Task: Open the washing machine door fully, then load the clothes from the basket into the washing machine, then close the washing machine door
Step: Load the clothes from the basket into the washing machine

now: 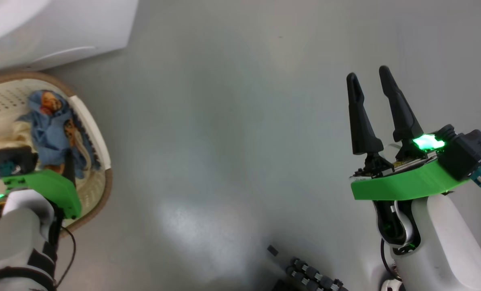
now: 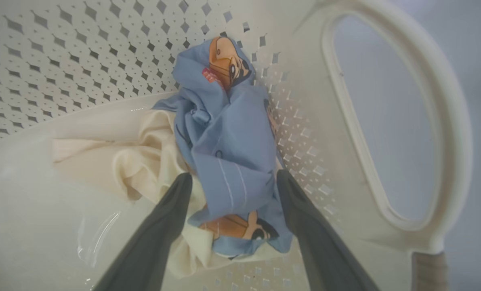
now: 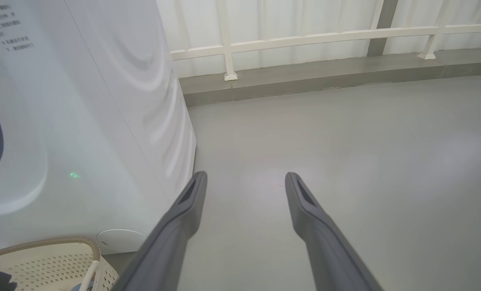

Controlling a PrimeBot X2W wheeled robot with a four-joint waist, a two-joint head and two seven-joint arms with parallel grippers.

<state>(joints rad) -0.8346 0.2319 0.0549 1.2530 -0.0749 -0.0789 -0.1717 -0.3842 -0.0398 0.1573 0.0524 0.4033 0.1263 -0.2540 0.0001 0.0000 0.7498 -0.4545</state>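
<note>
Both jaws: spread wide, gripping nothing.
Left gripper point(image 2: 234, 178): inside the basket point(image 2: 82, 60), straddling the clothes point(image 2: 228, 133).
Right gripper point(image 1: 370, 76): well apart from the basket, over the floor point(image 1: 224, 141).

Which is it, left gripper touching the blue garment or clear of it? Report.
Cannot tell. Left wrist view: the open left gripper straddles the blue garment, fabric bordering both fingers, but depth isn't shown.

Left gripper point(image 2: 234, 176): I see both fingers point(image 2: 159, 226) spread wide, angled downward. Right gripper point(image 1: 368, 73): I see it equally parted, pointing ahead above its pale forearm point(image 1: 438, 238).
</note>
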